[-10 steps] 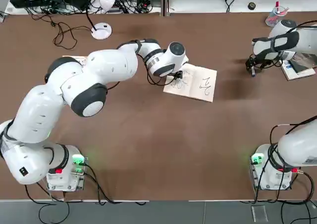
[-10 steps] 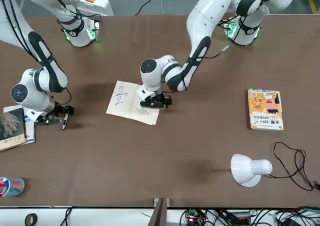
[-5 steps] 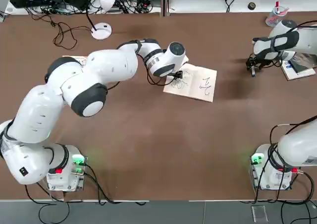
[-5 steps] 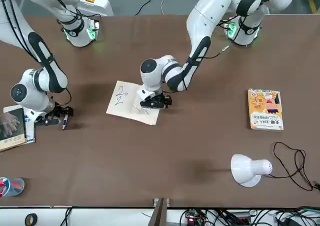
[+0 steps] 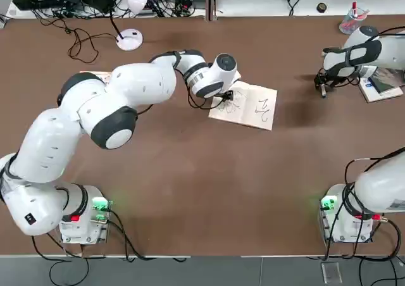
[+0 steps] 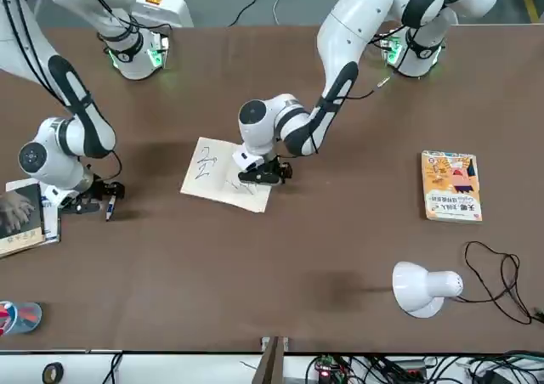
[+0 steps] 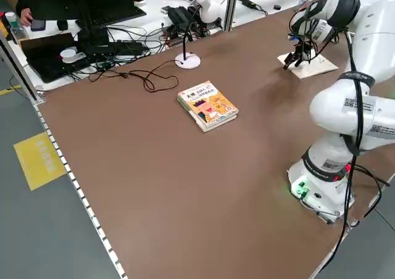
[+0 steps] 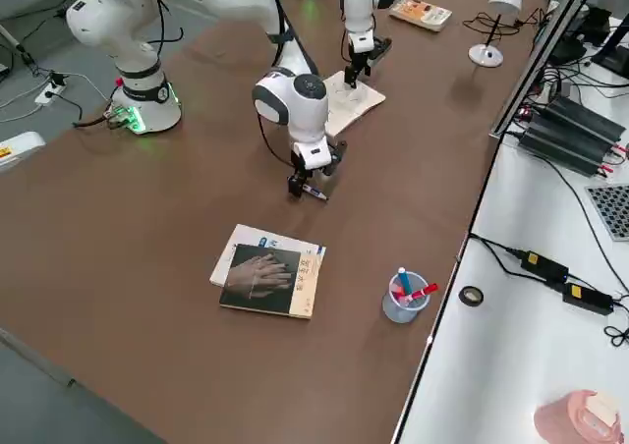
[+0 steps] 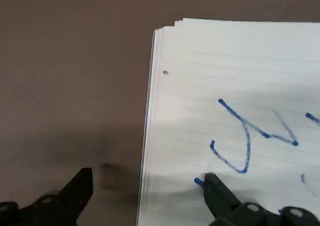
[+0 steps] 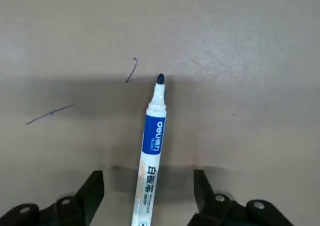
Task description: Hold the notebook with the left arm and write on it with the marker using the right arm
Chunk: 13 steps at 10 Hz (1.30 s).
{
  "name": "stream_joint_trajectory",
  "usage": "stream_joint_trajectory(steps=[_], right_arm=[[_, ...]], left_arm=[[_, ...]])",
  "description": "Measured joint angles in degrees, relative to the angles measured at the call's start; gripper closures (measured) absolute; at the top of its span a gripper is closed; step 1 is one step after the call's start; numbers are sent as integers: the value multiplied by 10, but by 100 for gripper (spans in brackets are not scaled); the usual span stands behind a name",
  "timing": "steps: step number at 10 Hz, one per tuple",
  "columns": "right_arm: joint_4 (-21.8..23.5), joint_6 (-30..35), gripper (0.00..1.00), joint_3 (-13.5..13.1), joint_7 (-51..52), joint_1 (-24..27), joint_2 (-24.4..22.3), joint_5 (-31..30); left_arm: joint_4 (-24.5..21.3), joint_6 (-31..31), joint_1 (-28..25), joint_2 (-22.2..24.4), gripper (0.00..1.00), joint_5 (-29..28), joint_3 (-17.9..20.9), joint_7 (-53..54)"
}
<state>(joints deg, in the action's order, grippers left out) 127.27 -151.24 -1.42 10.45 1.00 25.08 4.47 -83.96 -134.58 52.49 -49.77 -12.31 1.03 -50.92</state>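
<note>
Marker [image 10: 151, 156] loose on table between wide-open right pincer [image 10: 148, 196] fingers

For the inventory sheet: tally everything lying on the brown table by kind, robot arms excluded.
Notebook: 1
Marker: 1
Printed books: 3 (orange book, grey book, white book beneath it)
Desk lamp: 1
Pen cup: 1
Total: 7

A brown table [image 5: 190, 172] carries the notebook [image 5: 253, 109] mid-table. Well right of it lies the marker [image 10: 150, 151]; a lamp [image 5: 130, 40] stands far left.
</note>
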Motion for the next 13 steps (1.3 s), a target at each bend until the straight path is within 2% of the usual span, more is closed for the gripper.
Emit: stream_joint_trajectory(steps=[2,6,8,11,13], right_arm=[[0,-9,22,0,0,0,7,0],[-1,-17,66,-1,-5,1,3,1],[-1,-18,84,-1,-17,5,2,2],[-1,-19,83,1,-30,7,2,22],[-4,-4,83,12,-53,7,2,66]], left_arm=[[0,0,0,0,0,0,0,0],[0,0,0,0,0,0,0,0],[0,0,0,0,0,0,0,0],[0,0,0,0,0,0,0,0],[0,-1,0,0,0,0,0,0]])
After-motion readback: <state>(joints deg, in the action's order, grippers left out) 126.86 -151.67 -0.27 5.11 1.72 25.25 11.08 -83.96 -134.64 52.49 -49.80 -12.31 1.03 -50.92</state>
